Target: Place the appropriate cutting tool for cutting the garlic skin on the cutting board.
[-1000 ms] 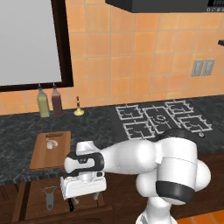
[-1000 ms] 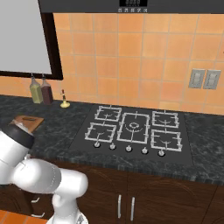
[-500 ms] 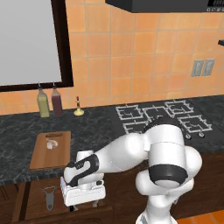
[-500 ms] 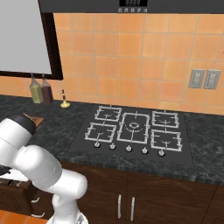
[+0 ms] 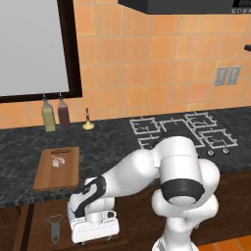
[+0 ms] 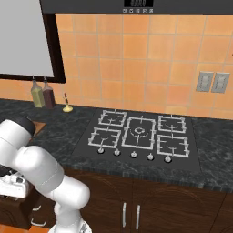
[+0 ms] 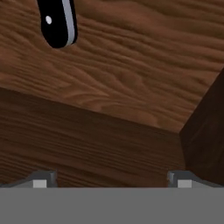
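The silver-edged, black-handled kitchen knife [image 7: 58,22] is cut off by the hand view's top edge, its blade unseen. The tool [image 7: 109,179] shows just two fingertips. In the left base view the white hand hides the tool's fingers.

Cutting board [image 5: 56,170]: rectangular, light-brown wood, lying flat on the dark desk near its front edge, with the slot handle at the far short end. Garlic [image 5: 59,161]: small whitish-pink bulb resting on the board's far half, just below the slot. Kitchen knife [image 7: 58,22]: its rounded black handle end, edged in silver and carrying a pale rivet, lies on the brown wooden floor of an open drawer; the blade is cut off by the hand view's top edge.
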